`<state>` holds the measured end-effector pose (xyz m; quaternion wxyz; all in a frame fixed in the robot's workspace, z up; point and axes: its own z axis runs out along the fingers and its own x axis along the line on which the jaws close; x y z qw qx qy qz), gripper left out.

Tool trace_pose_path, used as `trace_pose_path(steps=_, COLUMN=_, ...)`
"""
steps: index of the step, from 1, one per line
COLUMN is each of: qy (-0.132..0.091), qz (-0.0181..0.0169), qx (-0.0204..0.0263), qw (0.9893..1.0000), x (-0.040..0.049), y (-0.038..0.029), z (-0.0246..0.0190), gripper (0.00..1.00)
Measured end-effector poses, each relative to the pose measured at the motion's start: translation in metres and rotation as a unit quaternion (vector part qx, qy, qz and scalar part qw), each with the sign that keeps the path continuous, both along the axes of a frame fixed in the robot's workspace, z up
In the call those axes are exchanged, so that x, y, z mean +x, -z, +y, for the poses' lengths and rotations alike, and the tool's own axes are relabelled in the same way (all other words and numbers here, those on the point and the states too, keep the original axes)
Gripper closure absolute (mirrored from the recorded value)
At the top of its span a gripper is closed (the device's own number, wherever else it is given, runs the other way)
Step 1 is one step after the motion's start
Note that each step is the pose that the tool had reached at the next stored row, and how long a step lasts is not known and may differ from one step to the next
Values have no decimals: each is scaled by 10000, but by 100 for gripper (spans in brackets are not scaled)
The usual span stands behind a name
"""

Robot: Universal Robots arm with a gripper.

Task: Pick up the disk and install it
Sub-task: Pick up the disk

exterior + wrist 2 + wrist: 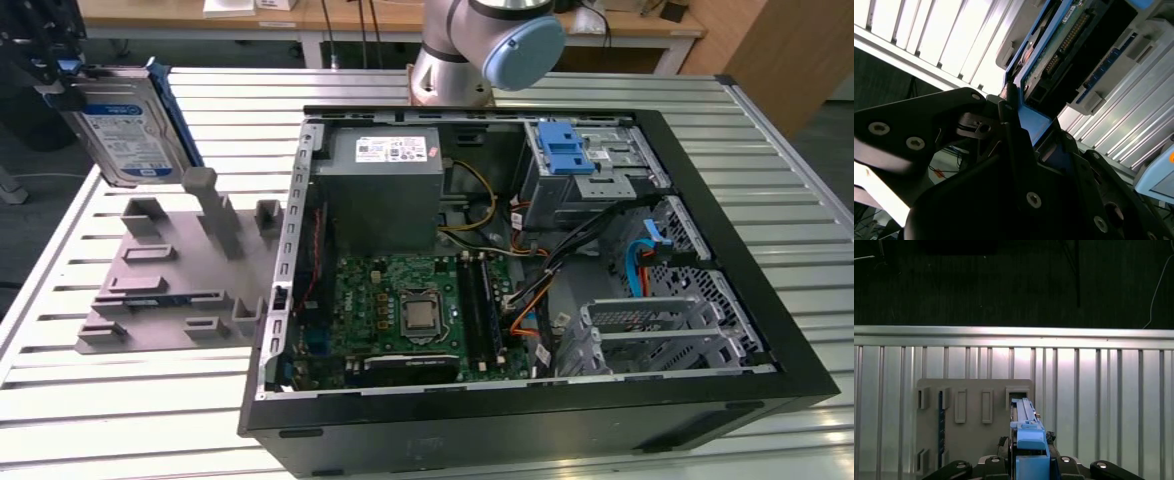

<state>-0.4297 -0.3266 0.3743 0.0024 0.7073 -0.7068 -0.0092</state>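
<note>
The disk (pixel 123 128) is held in the air over the far corner of the slatted metal table (pixel 134 400), at the exterior view's left. It stands on edge, its blue-and-white label faces the camera, and blue rails run along its sides. The gripper (pixel 1029 125) is clenched on it: in the second wrist view the dark fingers (pixel 1013 107) press against a blue rail at one end of the disk, with the connector edge running beyond them.

In the first wrist view the disk (pixel 1026 426) appears edge-on above a slot of the grey fixture plate (pixel 974 440). Its lower edge appears clear of that slot, though the angle does not confirm this.

In the exterior view the fixture plate (pixel 160 290) lies flat on the table below the disk, just beside the open computer case (pixel 534 425).

Inside the case:
- A grey power supply box (pixel 387 190) sits at the far end.
- The motherboard (pixel 414 315) is below the power supply box.
- A metal drive cage (pixel 617 185) carrying a blue latch piece (pixel 567 150) is at the exterior view's right.

The arm base (pixel 481 40) stands on the table behind the case.
</note>
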Motion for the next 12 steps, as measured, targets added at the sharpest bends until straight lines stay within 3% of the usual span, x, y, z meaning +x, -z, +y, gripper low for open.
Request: trace_pose_path(steps=12, qy=0, qz=0, qx=2, qw=10000, x=0, y=-62, z=0, gripper=64)
